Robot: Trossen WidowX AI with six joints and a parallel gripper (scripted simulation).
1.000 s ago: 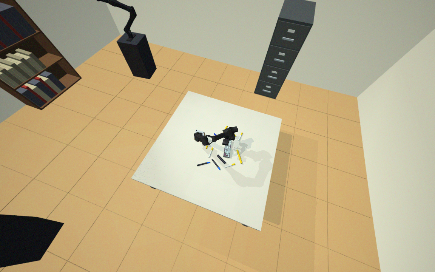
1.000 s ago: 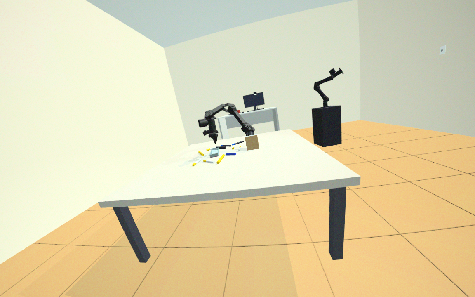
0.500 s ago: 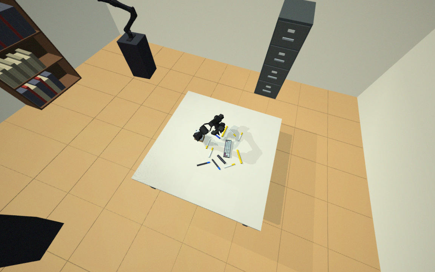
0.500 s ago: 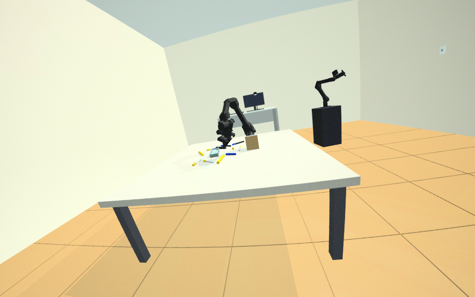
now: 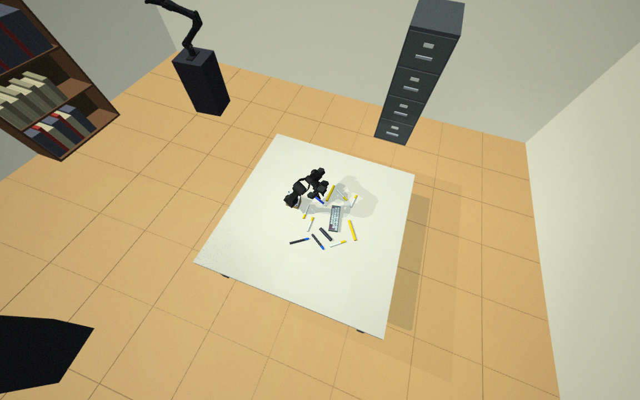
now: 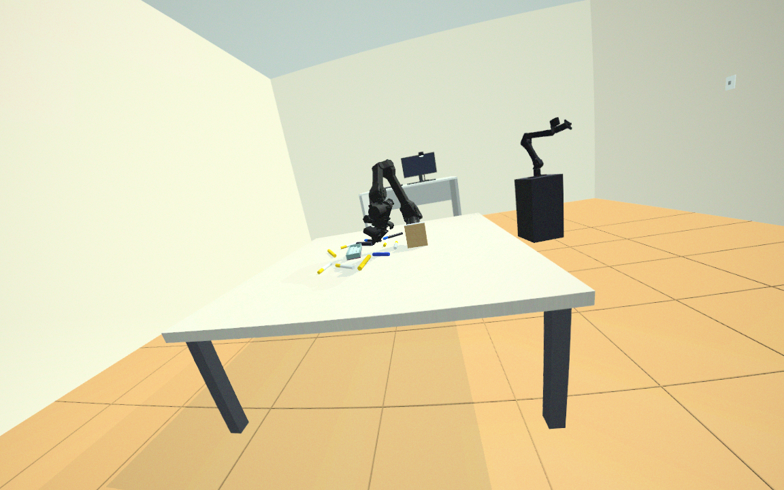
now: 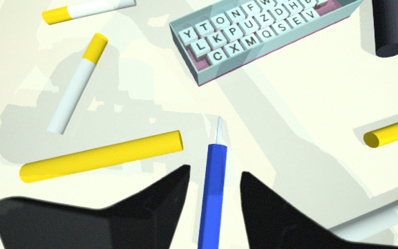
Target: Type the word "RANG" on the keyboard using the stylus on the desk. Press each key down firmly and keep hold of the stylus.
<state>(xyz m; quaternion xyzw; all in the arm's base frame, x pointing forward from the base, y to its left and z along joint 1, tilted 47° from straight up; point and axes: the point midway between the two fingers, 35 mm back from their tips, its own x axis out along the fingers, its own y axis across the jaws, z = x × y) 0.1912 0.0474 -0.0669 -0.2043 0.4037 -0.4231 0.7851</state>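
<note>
Black two-fingered tool (image 5: 316,196) (image 6: 361,243) (image 7: 215,174) open around the blue faceted stylus with a thin pale tip (image 5: 319,200) (image 6: 380,254) (image 7: 213,204)
The tool is partly open and grips nothing; in the wrist view the stylus lies between its fingers, with a gap on each side. The stylus rests on the white rectangular table (image 5: 287,283) (image 6: 382,295), its tip towards the pale teal box-shaped keyboard with white lettered keys (image 5: 334,219) (image 6: 354,251) (image 7: 254,38), which it does not touch. A thick plain yellow cylinder (image 5: 330,193) (image 6: 363,262) (image 7: 101,156) lies near the stylus, and a thick black cylinder (image 5: 325,234) (image 7: 387,28) lies near the keyboard.
</note>
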